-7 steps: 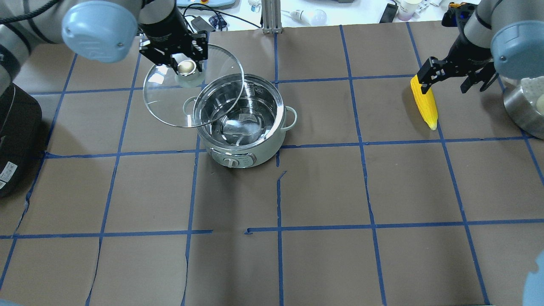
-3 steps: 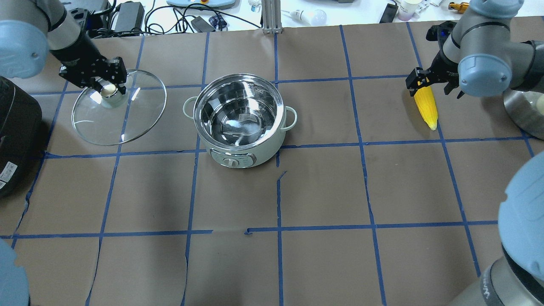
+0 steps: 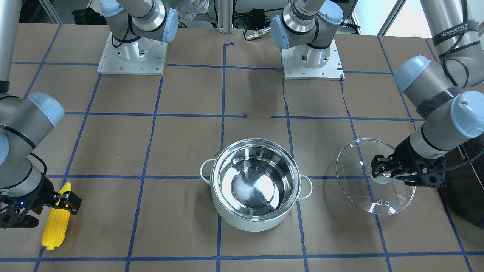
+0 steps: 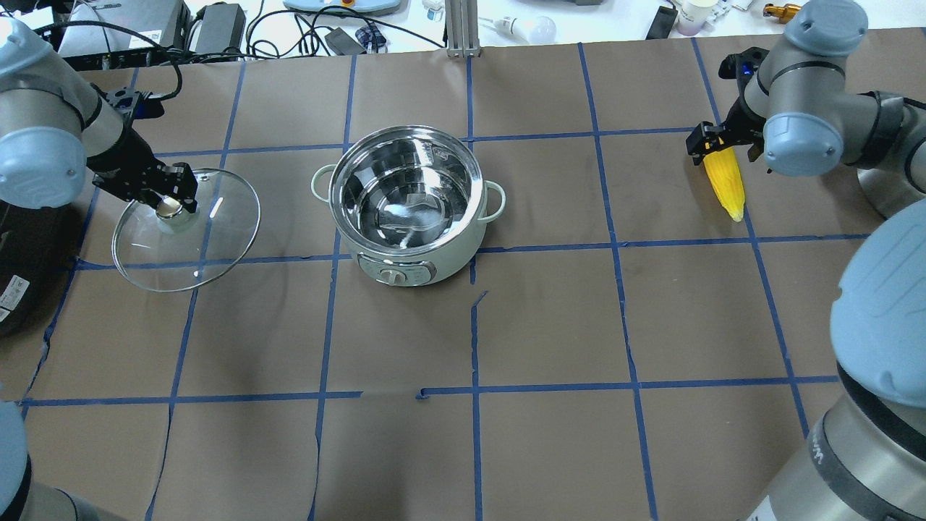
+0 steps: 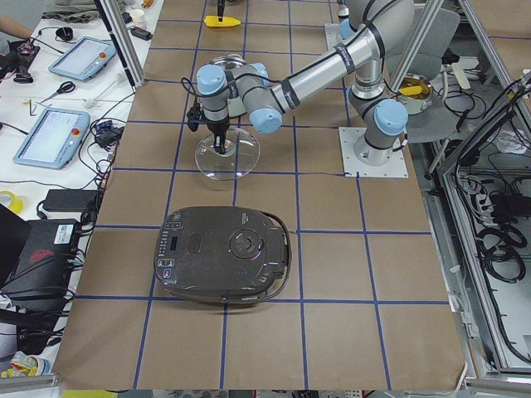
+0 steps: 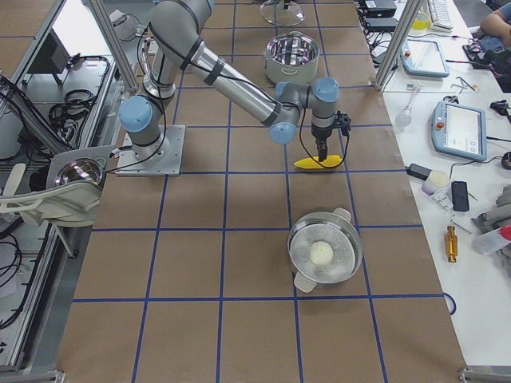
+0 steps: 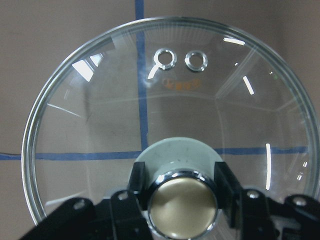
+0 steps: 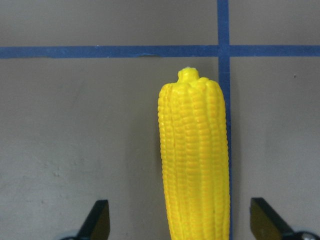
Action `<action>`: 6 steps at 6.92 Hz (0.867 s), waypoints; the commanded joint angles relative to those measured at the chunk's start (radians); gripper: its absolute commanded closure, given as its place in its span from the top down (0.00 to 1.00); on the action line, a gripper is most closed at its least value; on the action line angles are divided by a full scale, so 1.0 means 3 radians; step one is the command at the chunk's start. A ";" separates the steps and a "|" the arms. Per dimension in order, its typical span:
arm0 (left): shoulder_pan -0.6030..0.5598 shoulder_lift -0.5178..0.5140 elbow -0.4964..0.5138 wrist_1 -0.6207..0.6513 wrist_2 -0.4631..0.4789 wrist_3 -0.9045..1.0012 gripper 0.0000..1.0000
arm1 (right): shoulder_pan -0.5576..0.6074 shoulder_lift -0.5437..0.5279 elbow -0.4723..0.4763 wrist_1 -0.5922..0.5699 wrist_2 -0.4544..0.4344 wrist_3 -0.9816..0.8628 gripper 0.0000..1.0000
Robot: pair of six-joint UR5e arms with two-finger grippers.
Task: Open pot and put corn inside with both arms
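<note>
The mint-green pot stands open at mid-table, its steel inside empty; it also shows in the front view. My left gripper is shut on the beige knob of the glass lid. It holds the lid tilted and low over the table, left of the pot. The yellow corn lies on the table at the far right. My right gripper is open, its fingers still above the corn's thick end, not clamping it.
A large black appliance sits at the table's left end, close to the lid. A steel bowl holding a white ball stands at the right end near the corn. Cables and devices lie beyond the far edge.
My left gripper has carried the lid off the pot, leftward and toward the near side. My right gripper has shifted over the corn's thick end and stays open.
</note>
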 commanded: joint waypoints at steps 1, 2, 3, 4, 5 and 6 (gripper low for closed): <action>0.0029 -0.0119 -0.0175 0.0254 0.0017 0.0189 0.34 | -0.0051 0.0152 -0.0012 -0.0117 0.0005 -0.0026 1.00; 0.0085 -0.0155 -0.0160 0.0269 0.0017 0.0194 0.34 | -0.0051 0.0183 -0.0012 -0.0193 0.0000 -0.0026 1.00; 0.0121 -0.0176 -0.0154 0.0325 0.0052 0.0194 0.34 | -0.0051 0.0244 -0.0007 -0.0194 0.0000 -0.0026 0.91; 0.0122 -0.0181 -0.0160 0.0335 0.0098 0.0189 0.34 | -0.0051 0.0250 -0.0017 -0.0194 0.0005 -0.0021 0.55; 0.0117 -0.0196 -0.0185 0.0341 0.0094 0.0174 0.34 | -0.0051 0.0245 -0.0022 -0.0214 0.0005 -0.0021 0.30; 0.0122 -0.0211 -0.0175 0.0346 0.0099 0.0174 0.34 | -0.0051 0.0235 -0.0038 -0.0214 0.0005 -0.0016 0.07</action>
